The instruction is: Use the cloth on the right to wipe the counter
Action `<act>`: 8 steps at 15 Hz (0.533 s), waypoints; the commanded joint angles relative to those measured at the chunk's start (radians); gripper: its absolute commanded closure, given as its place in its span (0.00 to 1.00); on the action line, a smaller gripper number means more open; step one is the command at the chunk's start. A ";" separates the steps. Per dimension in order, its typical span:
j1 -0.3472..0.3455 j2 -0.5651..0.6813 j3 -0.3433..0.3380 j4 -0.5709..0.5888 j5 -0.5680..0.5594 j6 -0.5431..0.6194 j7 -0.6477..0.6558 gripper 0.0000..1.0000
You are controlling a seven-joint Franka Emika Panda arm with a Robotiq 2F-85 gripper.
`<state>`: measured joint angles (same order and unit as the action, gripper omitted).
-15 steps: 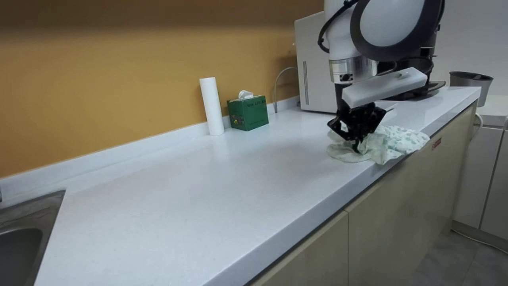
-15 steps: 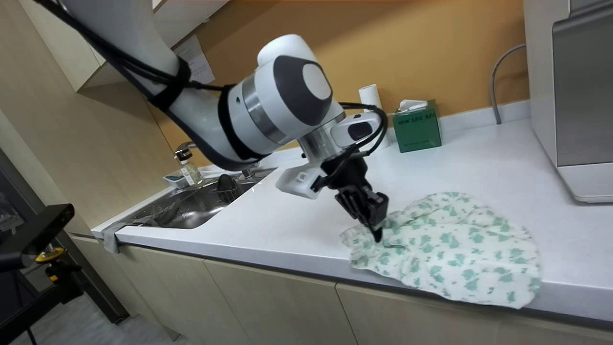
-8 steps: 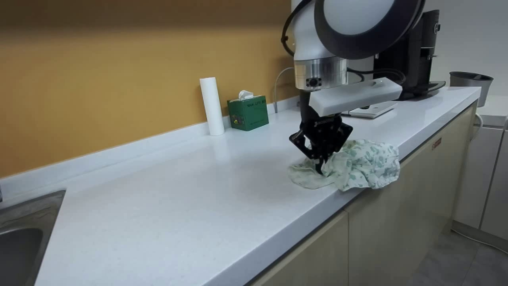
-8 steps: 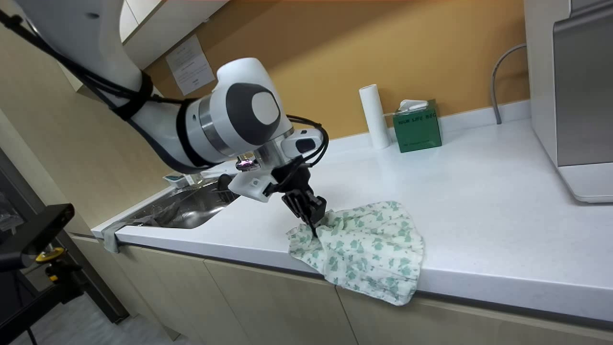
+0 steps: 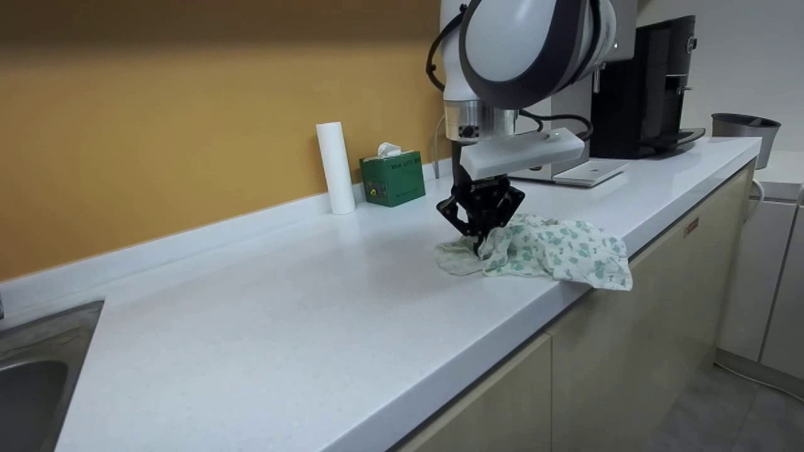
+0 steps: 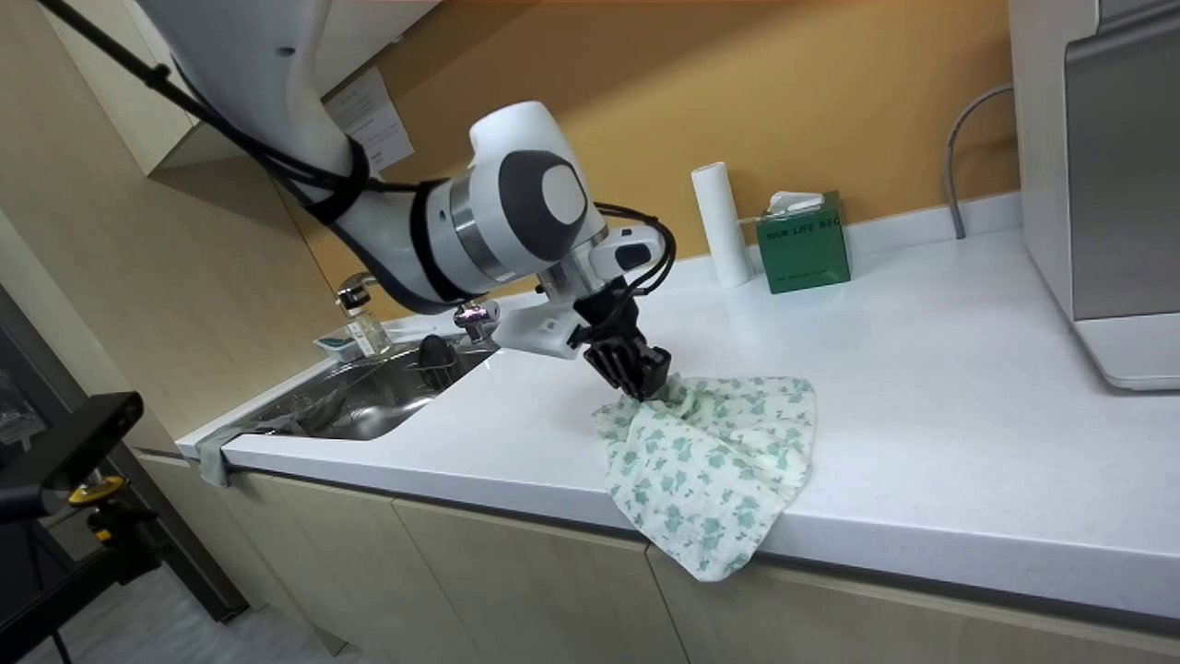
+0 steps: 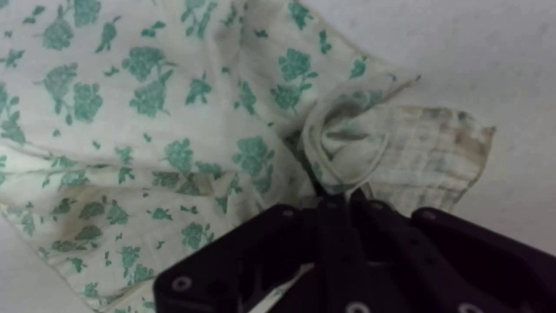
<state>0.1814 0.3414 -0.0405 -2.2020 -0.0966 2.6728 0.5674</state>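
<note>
The cloth (image 5: 559,251) is white with green flowers. In both exterior views it lies crumpled on the white counter (image 5: 270,339), and part of it hangs over the front edge (image 6: 710,516). My gripper (image 5: 478,247) points down at the cloth's sink-side end, with its fingertips low at the counter surface. It also shows in an exterior view (image 6: 641,392). In the wrist view the cloth (image 7: 147,100) fills the left and middle, and my gripper (image 7: 341,198) is shut on a fold of it. The fingertips themselves are partly hidden by the cloth.
A white paper roll (image 5: 335,168) and a green tissue box (image 5: 392,178) stand against the back wall. A sink (image 6: 387,397) is at one end. A large appliance (image 6: 1125,212) and a black machine (image 5: 641,94) stand at the other end.
My gripper has dragged the cloth along the counter toward the sink, then back from the front edge toward the wall. The trailing cloth has bunched up and swung over the front edge.
</note>
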 commanded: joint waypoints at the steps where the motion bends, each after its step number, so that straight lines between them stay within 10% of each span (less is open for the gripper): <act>1: -0.016 0.095 -0.040 0.112 0.002 -0.022 -0.034 0.99; 8: -0.061 0.114 -0.035 0.161 0.108 -0.009 -0.131 0.99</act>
<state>0.1235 0.4315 -0.0574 -2.0675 -0.0011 2.6685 0.4337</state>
